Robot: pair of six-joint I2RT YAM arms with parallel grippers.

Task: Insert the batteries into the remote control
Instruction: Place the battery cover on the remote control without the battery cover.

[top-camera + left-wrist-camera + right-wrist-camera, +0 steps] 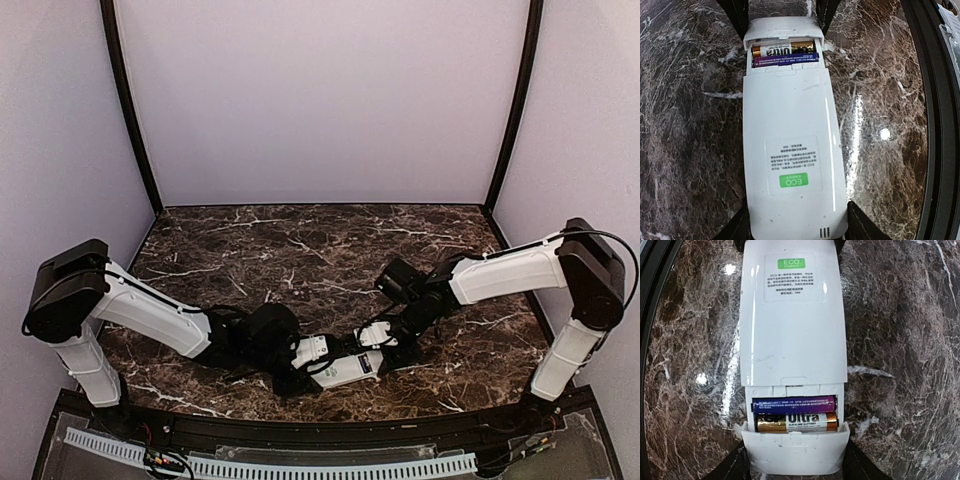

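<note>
From above, I am looking at the remote control (350, 368) lying back-up at about 6 o'clock on the dark marble desk (300, 250). The left arm (150, 310) is reaching in from 9 o'clock and the right arm (500, 275) from 3 o'clock. They are meeting at its two ends.

In the left wrist view, the left jaws are sitting at the 6 o'clock end. One dark finger (737, 227) is on each side, and both look pressed against the white body. So I think these jaws are pinching it. At the 12 o'clock end, the batteries (785, 54) are lying side by side in the open slot. One is gold and black, one is purple-blue.

In the right wrist view, the slot is at 6 o'clock and the green sticker (791, 263) at 12 o'clock. The right jaws are opening around the slot end.

I think the loading is nearly done, as both batteries look flat. Next, the slot needs closing with a gentle, straight push. I am not seeing any loose cover here.
</note>
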